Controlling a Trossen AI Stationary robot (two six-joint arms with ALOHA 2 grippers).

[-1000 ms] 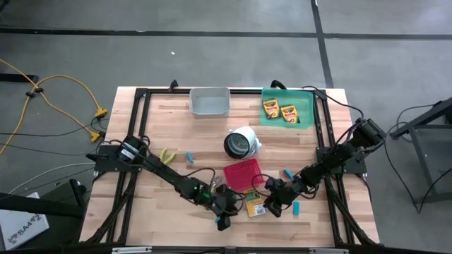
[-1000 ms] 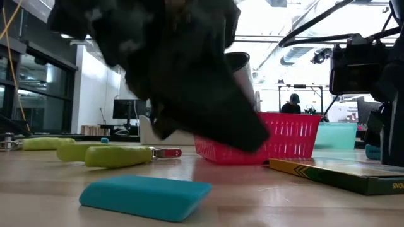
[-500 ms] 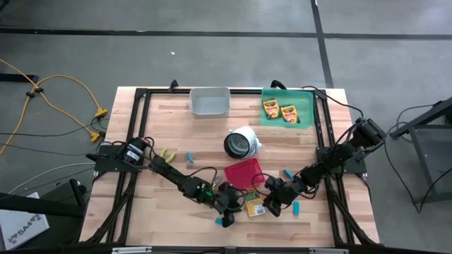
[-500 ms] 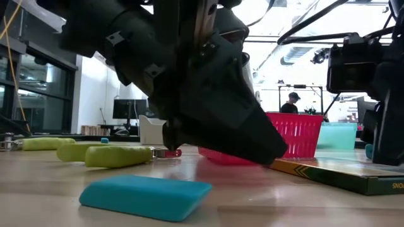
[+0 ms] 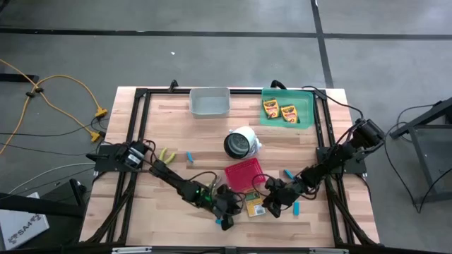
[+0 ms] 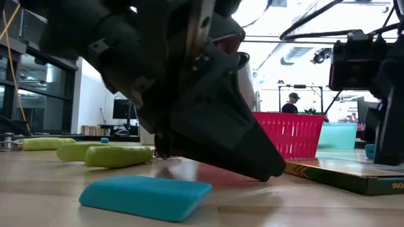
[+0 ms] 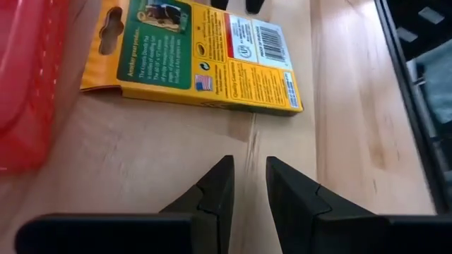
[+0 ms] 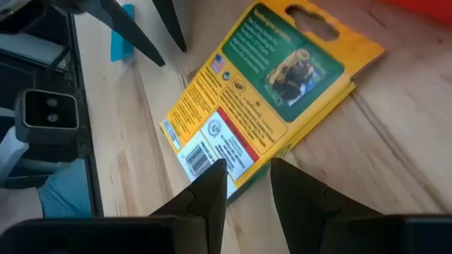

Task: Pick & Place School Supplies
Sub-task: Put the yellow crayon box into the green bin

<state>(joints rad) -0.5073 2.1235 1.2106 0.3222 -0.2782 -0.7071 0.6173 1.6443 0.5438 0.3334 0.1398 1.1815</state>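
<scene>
A yellow-and-green crayon box (image 5: 254,207) lies flat on the table in front of the red basket (image 5: 242,173). My left gripper (image 7: 248,169) hovers open just left of the box, its fingers pointing at it with bare wood between them. My right gripper (image 8: 247,173) comes in from the right, open, with the box's barcode corner (image 8: 224,156) between its fingertips. Two more crayon boxes (image 5: 279,109) lie in the green tray (image 5: 305,99). A yellow-green plier tool (image 5: 167,154) and light-blue blocks (image 5: 189,156) (image 5: 297,207) lie on the wood. My right gripper slants down from the table's right side with its fingertips either side of the crayon box's barcode corner (image 8: 236,169). The box lies flat on the table. I cannot tell whether the fingers touch it.
A white cylinder (image 5: 240,142) lies behind the red basket, and a grey bin (image 5: 210,101) stands at the far edge. A blue block (image 6: 145,195) lies by the left gripper near the front edge, and another (image 5: 288,173) beside the right arm.
My left gripper has tipped its fingers further down and sunk a little toward the table beside the crayon box. The right gripper and the box have kept still.
</scene>
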